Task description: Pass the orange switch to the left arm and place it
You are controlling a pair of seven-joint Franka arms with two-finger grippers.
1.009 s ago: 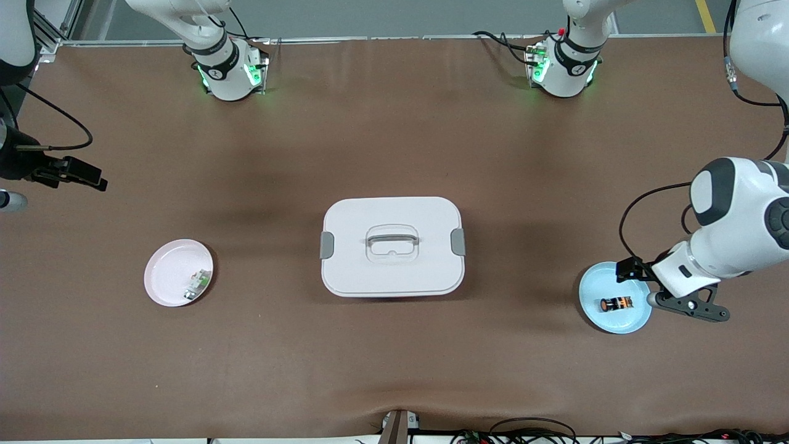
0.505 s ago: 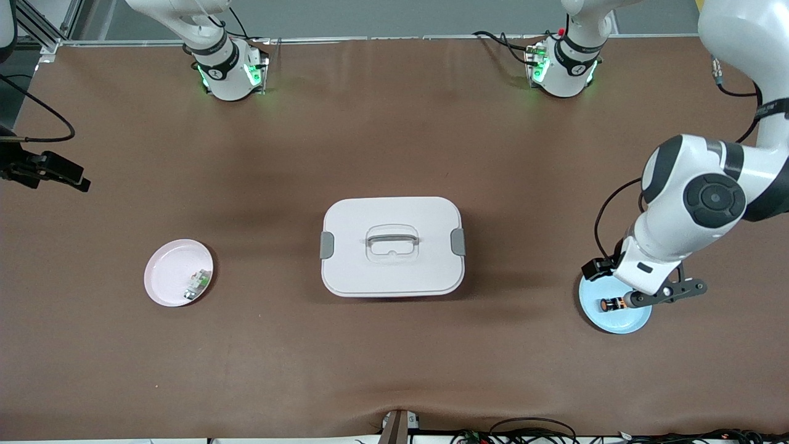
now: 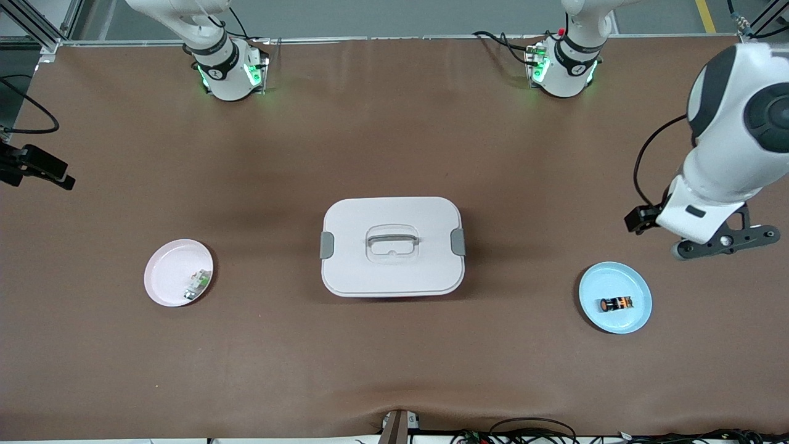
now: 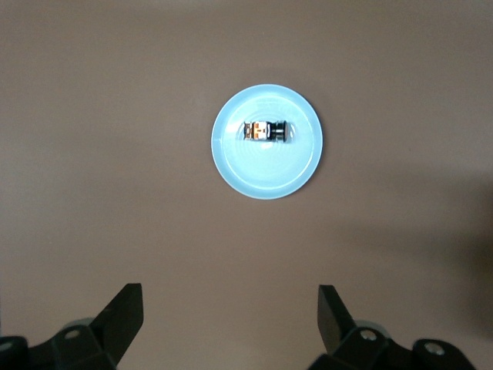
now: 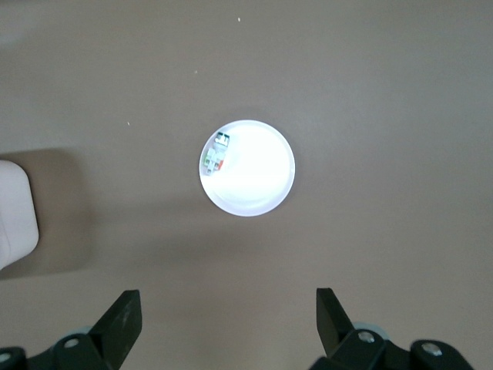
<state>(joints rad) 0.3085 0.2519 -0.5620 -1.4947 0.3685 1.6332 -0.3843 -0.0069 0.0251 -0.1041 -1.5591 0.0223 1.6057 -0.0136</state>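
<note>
Cables point(image 3: 530, 431) trail along the counter's point(image 3: 394, 370) nearest edge, with a small metal bracket point(image 3: 397, 425) at its middle. The brown covering is smooth and matte, with a slight ripple near that edge and soft shadows round the things on it.

The blue plate point(image 3: 635, 317) sits toward the left arm's end, and the switch point(image 3: 616, 303) lies on its side in it, untouched. The pink plate point(image 3: 163, 271), toward the right arm's end and a little farther from the camera, carries a small green-and-white part point(image 3: 196, 285) close to its rim. The box point(image 3: 392, 271) stands between the two plates, well apart from both, lid on, grey latches at either end, handle lying flat in its recess.

The left hand point(image 4: 227, 324) hangs in the air above the counter beside the blue plate, fingers point(image 4: 123, 316) spread wide and released, holding nothing. The right hand point(image 5: 227, 324) is raised at the other end, above the counter beside the pink plate; its fingers point(image 5: 123, 320) too stand wide apart and empty.

Both arm bases point(image 3: 225, 71) glow green along the farthest edge. Past them runs a metal rail and grey floor with a yellow line point(image 3: 706, 15).
</note>
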